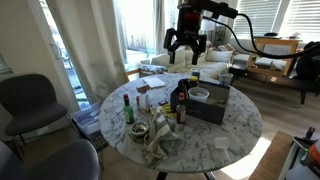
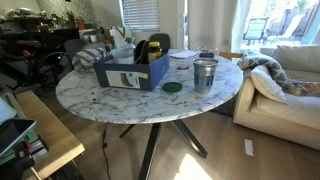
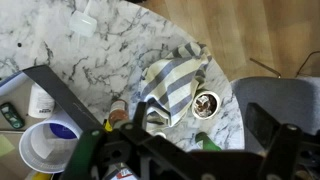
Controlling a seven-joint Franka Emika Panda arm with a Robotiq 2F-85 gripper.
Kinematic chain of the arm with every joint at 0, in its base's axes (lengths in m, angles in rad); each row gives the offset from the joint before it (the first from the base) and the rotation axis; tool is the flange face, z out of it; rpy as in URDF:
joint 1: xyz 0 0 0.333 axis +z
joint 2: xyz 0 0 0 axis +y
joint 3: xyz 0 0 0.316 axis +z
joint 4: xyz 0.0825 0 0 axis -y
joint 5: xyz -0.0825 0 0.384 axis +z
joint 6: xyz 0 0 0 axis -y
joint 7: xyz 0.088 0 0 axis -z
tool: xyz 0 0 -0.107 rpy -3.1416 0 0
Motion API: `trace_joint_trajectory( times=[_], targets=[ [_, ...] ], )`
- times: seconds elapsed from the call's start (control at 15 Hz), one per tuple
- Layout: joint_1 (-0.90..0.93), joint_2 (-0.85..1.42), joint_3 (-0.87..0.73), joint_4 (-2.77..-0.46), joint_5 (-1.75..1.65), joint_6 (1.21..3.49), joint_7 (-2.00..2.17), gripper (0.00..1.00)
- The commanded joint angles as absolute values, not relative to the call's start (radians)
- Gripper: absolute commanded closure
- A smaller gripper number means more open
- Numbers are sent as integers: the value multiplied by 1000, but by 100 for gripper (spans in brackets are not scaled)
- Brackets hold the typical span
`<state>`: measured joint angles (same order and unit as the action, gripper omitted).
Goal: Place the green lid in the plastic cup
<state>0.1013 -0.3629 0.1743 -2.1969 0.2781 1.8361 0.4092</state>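
Note:
The green lid (image 2: 173, 87) lies flat on the marble table (image 2: 120, 105), just to the left of a grey plastic cup (image 2: 205, 73) that stands upright to the right of a blue box (image 2: 130, 72). In an exterior view my gripper (image 1: 186, 43) hangs high above the far side of the table, open and empty. In the wrist view the gripper (image 3: 150, 97) looks down with its fingers spread over a striped cloth (image 3: 170, 85). The lid and the cup do not show in the wrist view.
A blue box (image 1: 207, 103) holds a white bowl (image 1: 200, 95). Bottles (image 1: 180, 100), a green bottle (image 1: 128, 108), a small filled pot (image 3: 206, 103) and a crumpled cloth (image 1: 158, 146) crowd the table. Grey chairs (image 1: 30, 100) and a sofa (image 2: 285, 85) stand around it.

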Motion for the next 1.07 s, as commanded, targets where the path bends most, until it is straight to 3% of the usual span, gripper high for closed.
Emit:
trace_joint_trajectory(
  times=[0.0, 1.0],
  targets=[
    [99, -362, 176, -2194, 278, 1833, 409, 0],
    [-54, -367, 120, -2323, 152, 2006, 680, 0]
  ],
)
